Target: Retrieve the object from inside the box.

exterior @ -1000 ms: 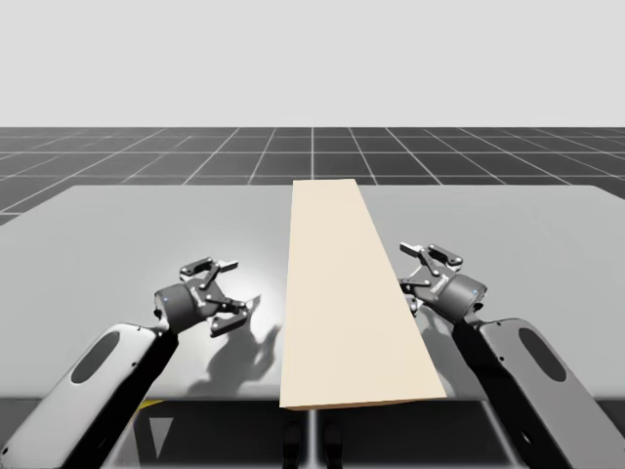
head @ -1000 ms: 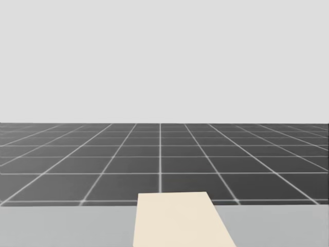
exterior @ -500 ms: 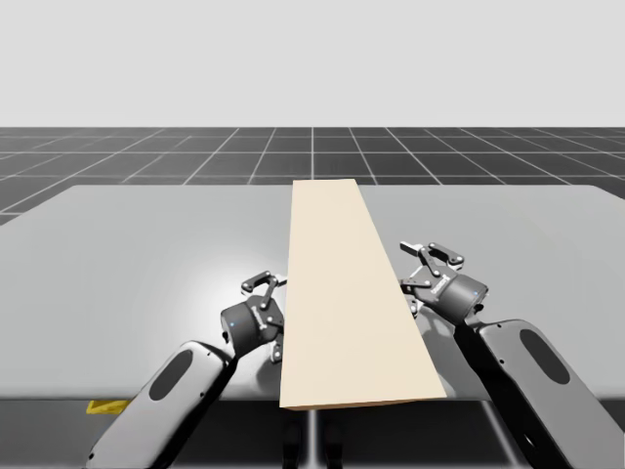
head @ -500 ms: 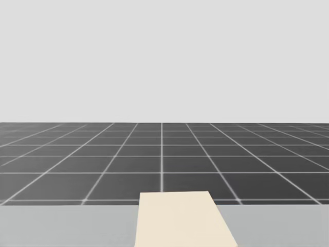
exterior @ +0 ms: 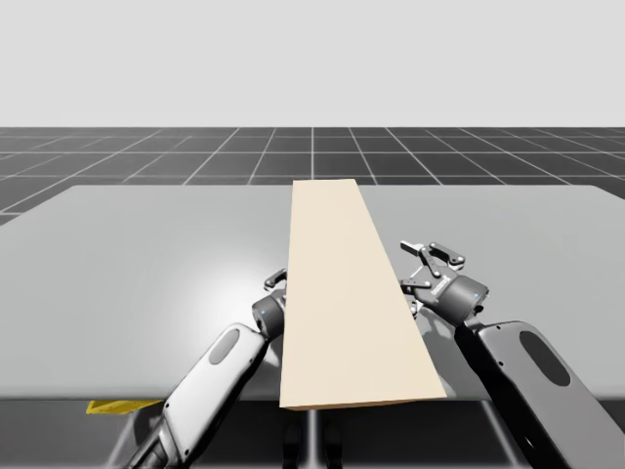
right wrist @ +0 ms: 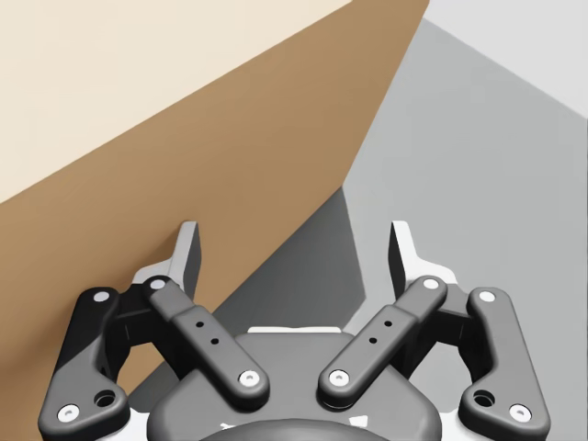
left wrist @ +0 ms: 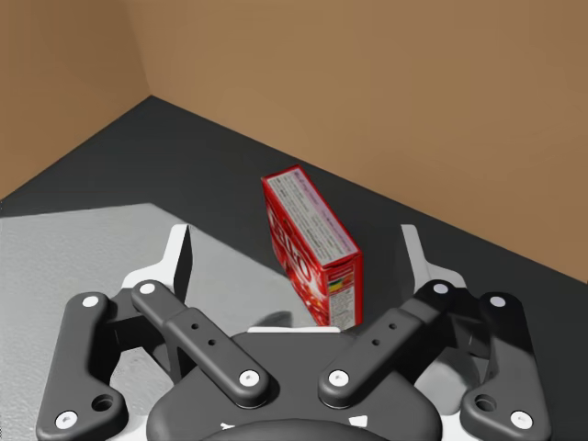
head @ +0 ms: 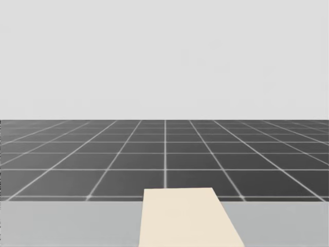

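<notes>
A red rectangular carton (left wrist: 310, 246) is seen on the dark matte bottom of the cardboard box (left wrist: 386, 101), whose walls are plain brown. It is rested on a long narrow edge, with its long axis laid flat, running away from the left gripper (left wrist: 299, 246) and slanted slightly sideways. Its faces are glossy, and pale print is carried on the upper panel. It is placed between the spread fingers (left wrist: 182, 257) and touched by neither. The right gripper (right wrist: 294, 237) is likewise spread, with nothing gripped, beside the box's outer wall, the grey counter (right wrist: 478, 138) lying ahead.
</notes>
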Controlling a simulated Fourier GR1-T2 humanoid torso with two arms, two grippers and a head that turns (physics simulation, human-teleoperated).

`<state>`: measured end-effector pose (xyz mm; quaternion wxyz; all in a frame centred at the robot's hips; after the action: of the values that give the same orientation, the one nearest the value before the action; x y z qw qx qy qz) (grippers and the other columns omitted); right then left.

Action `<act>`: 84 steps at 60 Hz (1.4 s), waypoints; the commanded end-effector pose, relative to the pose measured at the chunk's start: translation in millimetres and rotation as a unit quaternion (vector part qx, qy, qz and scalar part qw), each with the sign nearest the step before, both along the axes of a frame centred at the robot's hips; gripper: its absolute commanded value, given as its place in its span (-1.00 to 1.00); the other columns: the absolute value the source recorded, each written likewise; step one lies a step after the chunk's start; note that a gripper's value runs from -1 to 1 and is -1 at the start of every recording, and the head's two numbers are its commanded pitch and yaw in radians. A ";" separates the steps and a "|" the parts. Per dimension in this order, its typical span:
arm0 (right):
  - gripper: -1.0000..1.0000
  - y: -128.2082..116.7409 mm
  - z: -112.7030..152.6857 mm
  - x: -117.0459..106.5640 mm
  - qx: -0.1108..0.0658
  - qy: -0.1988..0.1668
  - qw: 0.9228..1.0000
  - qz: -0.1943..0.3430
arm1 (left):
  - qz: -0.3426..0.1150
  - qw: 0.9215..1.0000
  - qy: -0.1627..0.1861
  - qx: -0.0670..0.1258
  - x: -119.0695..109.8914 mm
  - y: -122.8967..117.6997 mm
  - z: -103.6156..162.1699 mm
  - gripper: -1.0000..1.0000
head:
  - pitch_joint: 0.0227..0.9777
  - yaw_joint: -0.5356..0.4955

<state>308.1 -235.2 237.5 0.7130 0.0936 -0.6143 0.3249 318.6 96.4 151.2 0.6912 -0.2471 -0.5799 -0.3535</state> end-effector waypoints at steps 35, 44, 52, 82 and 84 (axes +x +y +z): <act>-1.00 17.1 -5.9 -7.9 0.003 0.001 1.000 0.028 | 0.021 0.999 0.040 0.010 19.9 -9.0 -15.4 1.00 | -0.69 0.04; -1.00 16.8 -4.9 -7.7 0.005 -0.001 1.000 0.027 | 0.081 0.996 0.019 0.020 22.1 27.4 5.6 1.00 | -0.70 0.05; -1.00 17.0 -3.2 -7.8 0.007 -0.003 1.000 0.026 | 0.134 0.990 -0.016 0.024 14.0 72.2 32.9 1.00 | -0.72 0.04; -1.00 13.6 2.2 -8.3 0.015 -0.009 1.000 0.019 | 0.241 0.966 -0.081 0.035 -33.6 170.5 122.2 1.00 | -0.72 0.01; -1.00 13.4 2.3 -8.3 0.016 -0.010 1.000 0.018 | 0.240 0.966 -0.089 0.034 -34.4 169.6 131.6 1.00 | -0.72 0.01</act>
<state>303.2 -235.4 236.6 0.7117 0.0898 -0.6184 0.3210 288.8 261.2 232.5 0.7424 -0.0414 -0.6406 -0.1919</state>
